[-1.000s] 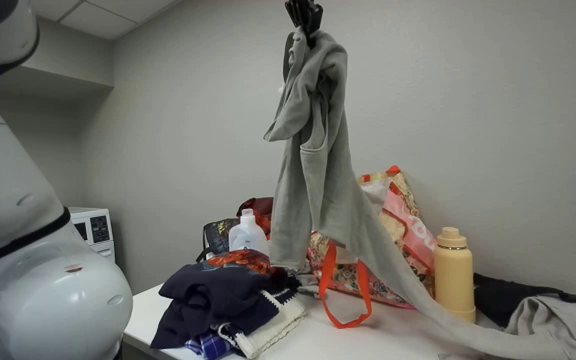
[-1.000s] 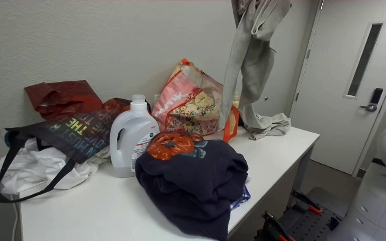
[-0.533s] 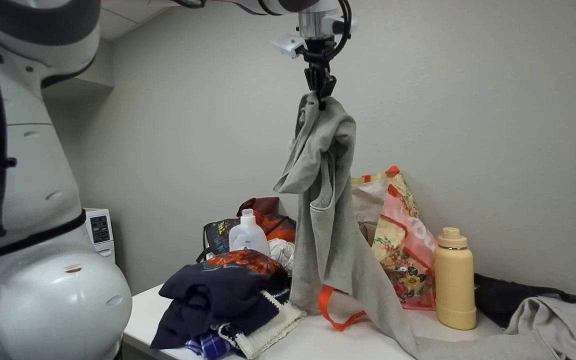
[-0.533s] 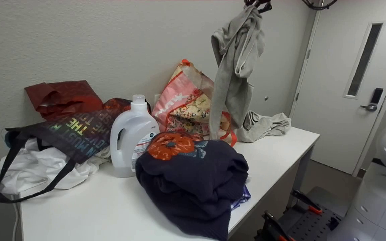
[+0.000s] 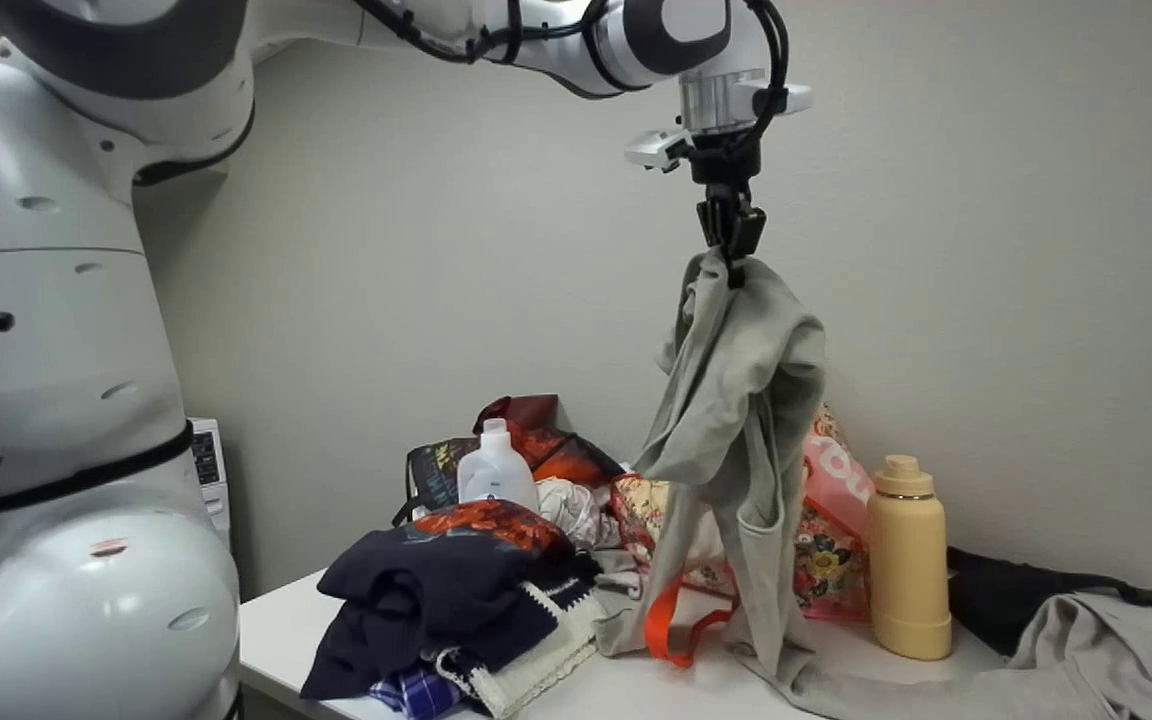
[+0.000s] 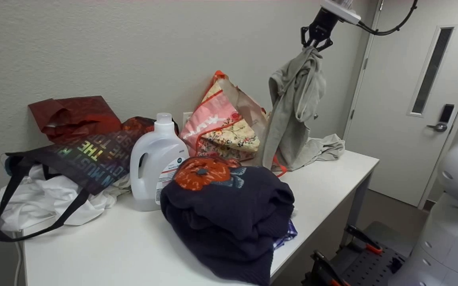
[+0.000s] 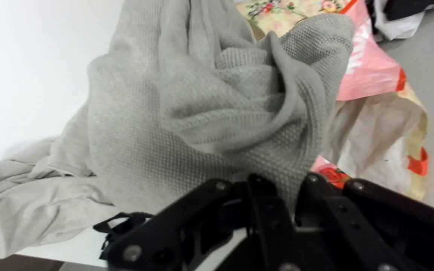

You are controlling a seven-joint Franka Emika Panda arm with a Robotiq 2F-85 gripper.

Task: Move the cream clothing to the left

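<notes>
The cream clothing (image 5: 746, 400), greyish in this light, hangs from my gripper (image 5: 733, 265) in both exterior views. My gripper (image 6: 315, 47) is shut on its top, well above the white table (image 6: 105, 246). The clothing (image 6: 290, 99) drapes down, with its lower hanging end touching the table. A long part trails along the tabletop to a crumpled heap (image 5: 1106, 660). In the wrist view the folded clothing (image 7: 198, 124) fills the middle, pinched between the two black fingers (image 7: 285, 184). The fingertips are partly buried in the fabric.
A navy sweater pile (image 5: 456, 590) lies left of the hanging clothing. Behind stand a floral bag (image 6: 225, 135) with red handles and a white detergent jug (image 6: 159, 167). A yellow bottle (image 5: 908, 560) and a black bag (image 5: 1006, 600) are by the wall.
My gripper has come down a long way and moved right in an exterior view, carrying the clothing. Its hanging end has dropped onto the table, and the trailing part has gone slack.
</notes>
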